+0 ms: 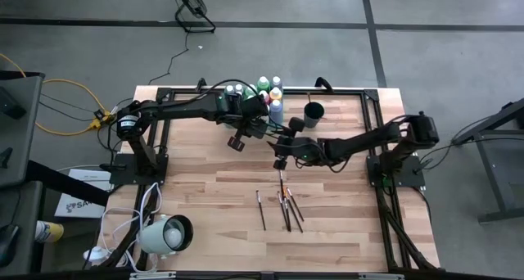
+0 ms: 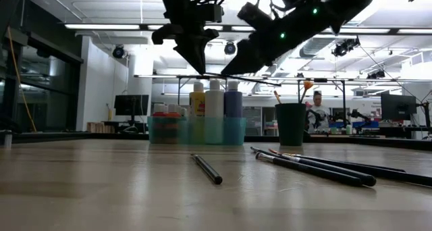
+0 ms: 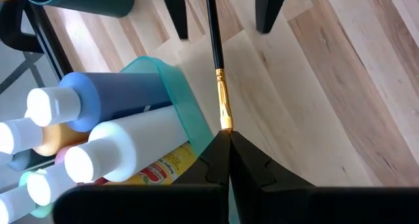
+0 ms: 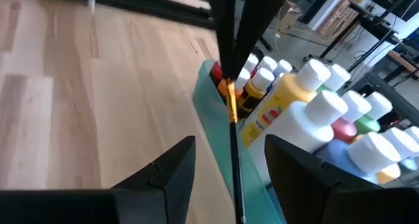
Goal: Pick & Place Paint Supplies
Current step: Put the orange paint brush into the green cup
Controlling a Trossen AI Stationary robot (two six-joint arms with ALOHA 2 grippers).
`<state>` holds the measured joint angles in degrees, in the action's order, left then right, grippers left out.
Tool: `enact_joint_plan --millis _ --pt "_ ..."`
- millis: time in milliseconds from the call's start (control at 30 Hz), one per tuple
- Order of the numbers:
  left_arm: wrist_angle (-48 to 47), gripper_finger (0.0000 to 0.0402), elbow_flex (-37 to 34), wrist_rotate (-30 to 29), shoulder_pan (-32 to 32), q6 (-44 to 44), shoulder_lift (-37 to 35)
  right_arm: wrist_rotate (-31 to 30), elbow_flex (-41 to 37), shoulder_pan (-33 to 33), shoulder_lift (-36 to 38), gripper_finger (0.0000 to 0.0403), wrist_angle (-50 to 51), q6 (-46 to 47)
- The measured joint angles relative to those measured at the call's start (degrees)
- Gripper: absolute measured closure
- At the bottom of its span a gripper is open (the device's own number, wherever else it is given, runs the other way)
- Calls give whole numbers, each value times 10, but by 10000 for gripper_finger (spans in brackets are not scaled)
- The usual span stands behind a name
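Observation:
A thin dark-handled paintbrush (image 3: 213, 47) with a gold ferrule hangs in the air between my two grippers, beside the green tray (image 3: 175, 86). My left gripper (image 3: 222, 133) is shut on its brush end. My right gripper (image 4: 230, 142) is open; its fingers (image 3: 173, 14) stand on either side of the dark handle (image 4: 234, 178) without touching it. Both grippers hover near the tray in the high view, left gripper (image 1: 264, 131) and right gripper (image 1: 282, 143). Paint bottles (image 3: 124, 145) with white caps stand packed in the tray. Several more brushes (image 1: 282, 208) lie flat on the table. My left gripper pinches the paintbrush between its two fingertips at the end of the gold ferrule (image 3: 224, 119); the bristles are hidden between the fingers. The brush sticks out sideways from the fingers, not in line with them. It is lifted clear of the table and roughly level (image 2: 250, 79).
A dark round cup (image 1: 313, 113) with brushes in it stands right of the tray (image 1: 255, 100) near the far edge. A white lamp-like object (image 1: 168, 233) sits at the near left corner. Bare wood lies between the tray and the loose brushes (image 2: 310, 167).

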<state>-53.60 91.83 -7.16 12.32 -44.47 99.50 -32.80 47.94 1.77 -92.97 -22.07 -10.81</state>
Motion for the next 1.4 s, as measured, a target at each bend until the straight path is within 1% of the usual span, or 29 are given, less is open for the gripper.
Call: enact_joint_plan --millis 167,267,367,500,667,800,1100,1400 --pt "-1 401 0 0 0 0 0 5 0 -13 -13 227 -9 0" --pt "-1 401 0 1 0 0 0 28 0 -26 -13 234 -10 0" --pt "-1 401 0 1 0 0 0 34 0 -36 -13 245 -19 -1" --pt "-1 401 0 1 0 0 0 77 0 -49 -13 259 -29 -1" --pt "-1 401 0 1 0 0 0 80 0 -52 -13 272 -36 -4" --pt "-1 401 0 1 0 0 0 105 0 -53 -19 279 -46 -11" --pt "-2 401 0 1 0 0 0 113 0 -53 -29 297 -66 -12" --pt "-5 401 0 0 0 0 0 118 0 -53 -29 343 -70 -9"
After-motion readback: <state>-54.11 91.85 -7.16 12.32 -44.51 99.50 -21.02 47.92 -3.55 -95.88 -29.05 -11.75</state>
